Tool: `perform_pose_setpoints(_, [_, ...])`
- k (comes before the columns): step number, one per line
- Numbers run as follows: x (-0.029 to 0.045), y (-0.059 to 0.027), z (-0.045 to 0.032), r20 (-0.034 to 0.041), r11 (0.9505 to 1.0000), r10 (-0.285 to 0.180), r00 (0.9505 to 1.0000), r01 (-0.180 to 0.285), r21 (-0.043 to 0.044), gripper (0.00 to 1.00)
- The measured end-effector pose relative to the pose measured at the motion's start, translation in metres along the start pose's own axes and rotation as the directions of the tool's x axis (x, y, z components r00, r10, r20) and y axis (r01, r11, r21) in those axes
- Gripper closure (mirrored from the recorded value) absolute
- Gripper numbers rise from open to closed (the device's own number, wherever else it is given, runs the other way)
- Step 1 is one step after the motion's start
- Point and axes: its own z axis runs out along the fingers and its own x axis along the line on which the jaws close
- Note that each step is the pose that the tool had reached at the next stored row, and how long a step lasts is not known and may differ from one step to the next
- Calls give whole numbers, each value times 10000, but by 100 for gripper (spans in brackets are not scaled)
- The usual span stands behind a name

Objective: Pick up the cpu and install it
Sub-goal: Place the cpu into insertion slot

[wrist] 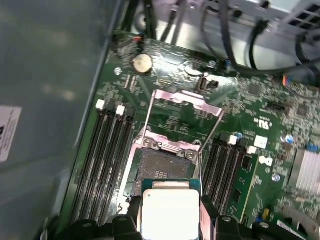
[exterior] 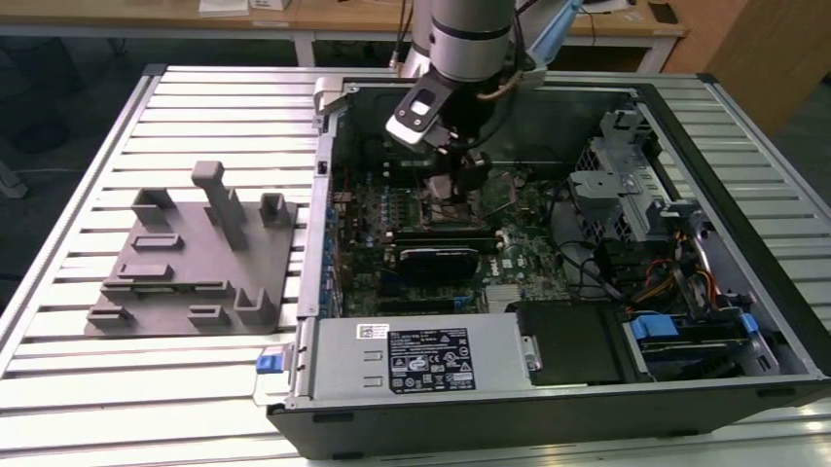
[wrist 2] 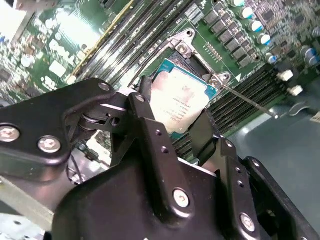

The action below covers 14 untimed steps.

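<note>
The cpu (wrist: 170, 214), a flat square chip with a silvery top, sits between the black fingers (wrist: 131, 220) of my gripper (wrist: 170, 220), which is shut on it. It hangs just over the open socket (wrist: 161, 170) on the green motherboard, covering the socket's near part. In the second wrist view the cpu (wrist 2: 182, 100) lies over the socket, between the two fingers (wrist 2: 150, 125) of my gripper (wrist 2: 174, 112). In the exterior view my gripper (exterior: 457, 190) reaches down into the open computer case (exterior: 727, 126) above the motherboard.
The socket's metal load plate (wrist: 182, 97) is swung up, its lever wires beside it. Memory slots (wrist: 107, 155) flank the socket. A grey plastic fixture (exterior: 195, 263) stands on the slatted table at the exterior view's left. A power supply (exterior: 415, 355), drive cage (exterior: 624, 185) and cables crowd the case.
</note>
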Motion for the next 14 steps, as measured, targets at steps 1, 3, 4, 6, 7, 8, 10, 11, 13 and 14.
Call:
perform_pose_setpoints(1, [0, 0, 2, 3, 9998, 181, 9998, -181, 4, 46])
perform_pose_setpoints(3, [0, 0, 6, 10, 9985, 539, 9985, -539, 10, 46])
perform_pose_setpoints(4, [0, 0, 8, 13, 9974, 719, 9974, -719, 14, 46])
perform_pose_setpoints(6, [0, 0, 11, 20, 9940, 1094, 9940, -1094, 21, 46])
perform_pose_setpoints(7, [0, 0, 13, 23, 9920, 1266, 9920, -1266, 23, 46])
perform_pose_setpoints(8, [0, 0, 14, 26, 9894, 1450, 9894, -1450, 27, 46])
perform_pose_setpoints(10, [0, 0, 17, 34, 9836, 1804, 9836, -1804, 33, 46])
perform_pose_setpoints(11, [0, 0, 18, 38, 9802, 1981, 9802, -1981, 36, 46])
perform_pose_setpoints(13, [0, 0, 21, 46, 9724, 2334, 9724, -2334, 41, 46])
perform_pose_setpoints(14, [0, 0, 21, 49, 9695, 2449, 9695, -2449, 43, 46])
